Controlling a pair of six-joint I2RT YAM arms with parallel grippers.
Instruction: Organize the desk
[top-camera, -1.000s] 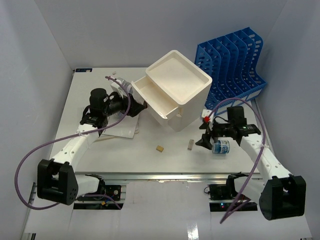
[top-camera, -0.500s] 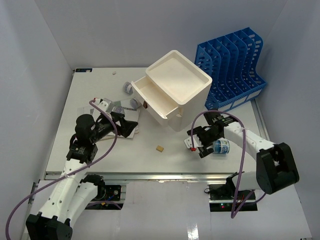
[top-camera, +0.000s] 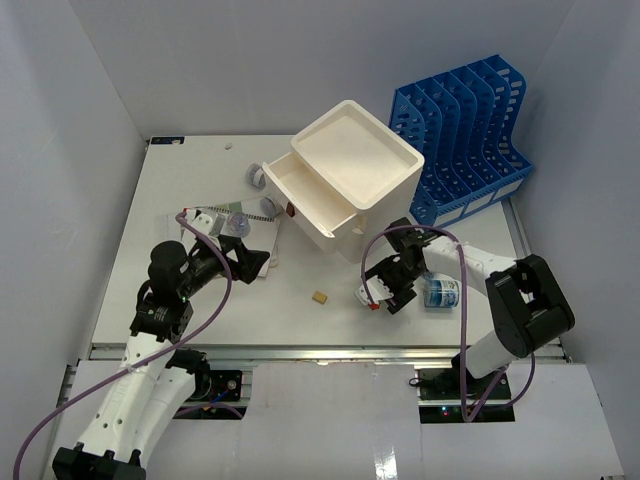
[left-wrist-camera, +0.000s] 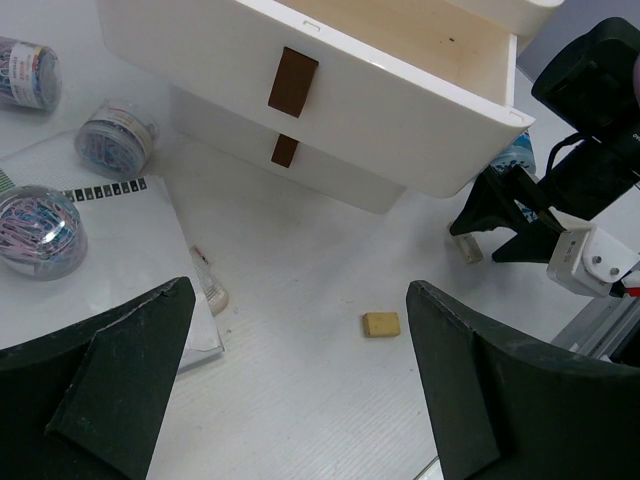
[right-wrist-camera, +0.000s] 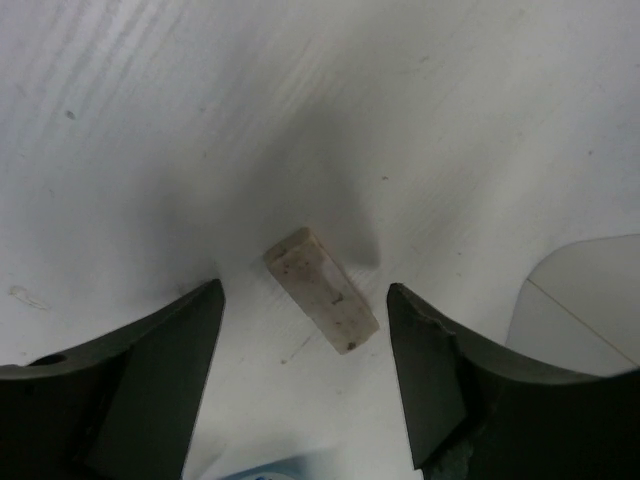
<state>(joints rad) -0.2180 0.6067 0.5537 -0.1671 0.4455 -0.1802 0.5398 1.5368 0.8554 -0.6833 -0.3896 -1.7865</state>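
drawer box (top-camera: 352, 160): white cube set at an angle on the far middle of the counter (top-camera: 170, 190); its top drawer (top-camera: 300, 185) is pulled out and bare inside.
counter: wide, flat and white; it runs out on every side of the drawer box and carries all the things listed here.
file rack (top-camera: 465, 130): blue and slotted, just to the right of the drawer box and a little behind it.
left claw (left-wrist-camera: 300, 300): fingers spread wide apart with nothing between them; it hangs above the counter to the near left of the drawer box, facing the front of the top drawer.
right claw (right-wrist-camera: 303, 288): fingers apart, one on each side of the pale block (right-wrist-camera: 322, 290), with a gap on both sides; it sits low over the counter just in front of the drawer box's near corner.
pale block: small oblong lying flat and askew, touching neither finger.
tan block (top-camera: 319, 297): small and alone on the counter in front of the drawer box.
jar (top-camera: 441, 292): blue-labelled, lying on its side in front of the drawer box and to its right.
paper-clip tubs (left-wrist-camera: 118, 140): three clear round tubs to the left of the drawer box, one at the edge of the notepad (left-wrist-camera: 110, 240).
notepad: white, lying flat to the near left of the drawer box.
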